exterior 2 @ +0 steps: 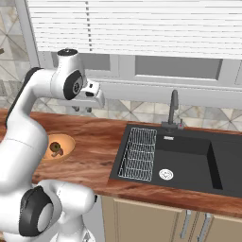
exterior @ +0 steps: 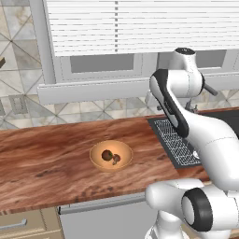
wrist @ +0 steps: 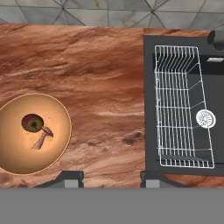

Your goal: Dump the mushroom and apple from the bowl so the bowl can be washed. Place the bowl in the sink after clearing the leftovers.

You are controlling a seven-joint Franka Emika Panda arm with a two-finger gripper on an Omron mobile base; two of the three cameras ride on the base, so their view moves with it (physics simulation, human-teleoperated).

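Rack (wrist: 183,107) in sink (exterior 2: 189,151), seemingly inside

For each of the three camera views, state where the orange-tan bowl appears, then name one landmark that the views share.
Left base view: the bowl sits centre, on the wooden counter.
Right base view: at the left edge, partly behind the arm.
Hand view: lower left, apple and mushroom inside.
Shared landmark: the white wire rack in the black sink.

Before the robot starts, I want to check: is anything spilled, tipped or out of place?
Nothing stands out. The bowl sits upright on the counter with the apple and mushroom inside; the wire rack lies in the sink.
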